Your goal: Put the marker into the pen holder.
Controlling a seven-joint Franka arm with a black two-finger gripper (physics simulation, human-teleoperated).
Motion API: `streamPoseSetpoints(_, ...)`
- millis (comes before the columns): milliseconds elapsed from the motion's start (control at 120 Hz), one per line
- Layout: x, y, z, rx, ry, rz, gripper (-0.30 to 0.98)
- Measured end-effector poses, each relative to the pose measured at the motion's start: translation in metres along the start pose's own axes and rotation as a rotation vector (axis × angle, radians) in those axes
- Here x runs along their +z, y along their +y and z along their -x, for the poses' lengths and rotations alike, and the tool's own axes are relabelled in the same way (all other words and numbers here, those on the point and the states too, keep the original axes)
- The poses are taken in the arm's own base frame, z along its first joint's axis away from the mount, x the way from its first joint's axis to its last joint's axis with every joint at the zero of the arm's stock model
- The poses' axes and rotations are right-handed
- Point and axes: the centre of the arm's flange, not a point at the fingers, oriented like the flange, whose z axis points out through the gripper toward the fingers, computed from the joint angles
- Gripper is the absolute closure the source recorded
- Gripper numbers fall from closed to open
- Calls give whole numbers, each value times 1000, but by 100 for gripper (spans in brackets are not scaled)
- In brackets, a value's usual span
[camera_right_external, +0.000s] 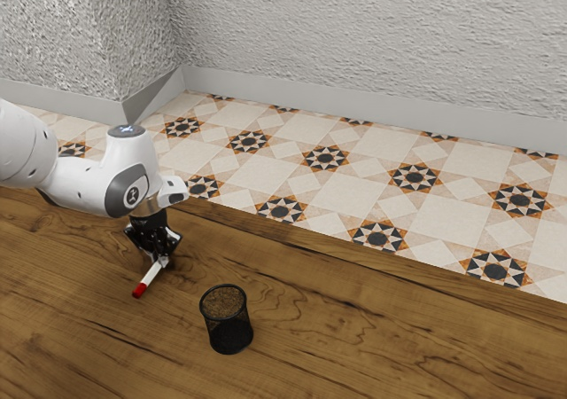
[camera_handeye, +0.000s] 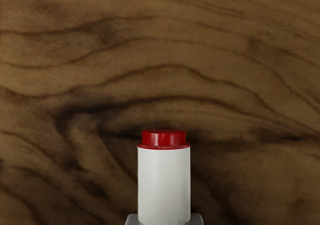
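Exterior view: a pale textured wall (camera_right_external: 354,27) ran across the top of the frame, above a floor of star-patterned tiles (camera_right_external: 345,191). The wooden desk (camera_right_external: 310,355) spread along the bottom, and the white arm (camera_right_external: 93,182) reached in from the left. The black mesh pen holder (camera_right_external: 230,332) stood upright on the desk, low and left of centre. Near it, farther to the exterior view's left, was the black gripper (camera_right_external: 162,260), its jaws closed on the marker (camera_right_external: 153,273) from both sides, only as far apart as the white barrel was thick. The marker stuck out from them toward the lower left, outside the pen holder, its red end (camera_right_external: 139,290) pointing away from the jaws.
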Motion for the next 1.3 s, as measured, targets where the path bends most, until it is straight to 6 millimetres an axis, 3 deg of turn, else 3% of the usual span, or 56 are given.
streamPoseSetpoints(150,-8,-1,-1,-7,14,-4,74)
streamPoseSetpoints(325,-71,6,-1,-3,79,-8,75)
streamPoseSetpoints(575,-155,80,15,116,144,-6,75)
streamPoseSetpoints(658,-172,101,23,150,152,-3,74)
streamPoseSetpoints(833,-185,140,36,217,153,6,74)
streamPoseSetpoints(933,-179,159,62,257,159,16,73)
streamPoseSetpoints(983,-187,167,73,274,187,23,73)
streamPoseSetpoints(1067,-200,171,81,285,236,33,73)
streamPoseSetpoints(1175,-199,171,88,297,283,45,72)
streamPoseSetpoints(1300,-194,188,101,315,319,90,71)
